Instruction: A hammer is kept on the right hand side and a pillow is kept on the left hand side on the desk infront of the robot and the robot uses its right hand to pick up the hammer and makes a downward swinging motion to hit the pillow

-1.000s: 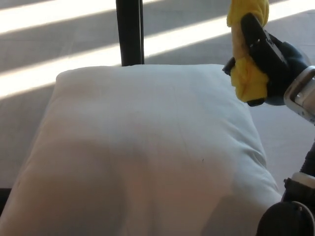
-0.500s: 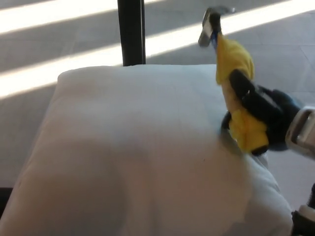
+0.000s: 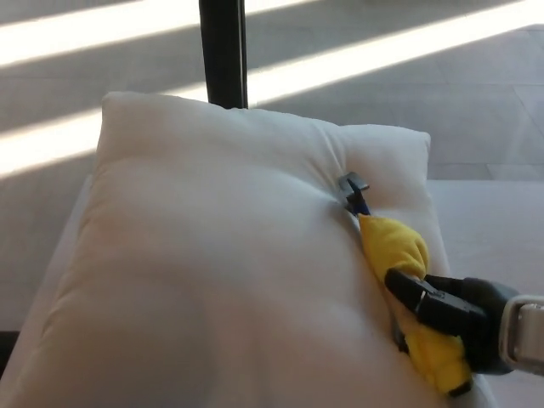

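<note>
A large white pillow (image 3: 229, 263) fills most of the head view. My right hand (image 3: 446, 319) is at the lower right, shut on the yellow handle of the hammer (image 3: 399, 280). The hammer lies across the pillow's right side, pointing up and left. Its dark metal head (image 3: 351, 189) presses into the pillow near the upper right and dents the fabric. My left hand does not show.
A black upright post (image 3: 223, 51) stands behind the pillow at top centre. The white desk surface (image 3: 493, 229) shows to the pillow's right. Beyond it lies a grey floor with bright sunlight stripes (image 3: 365, 55).
The right hand has swung the hammer down from raised above the pillow's right edge until its head strikes and dents the pillow. The camera view has tilted a little.
</note>
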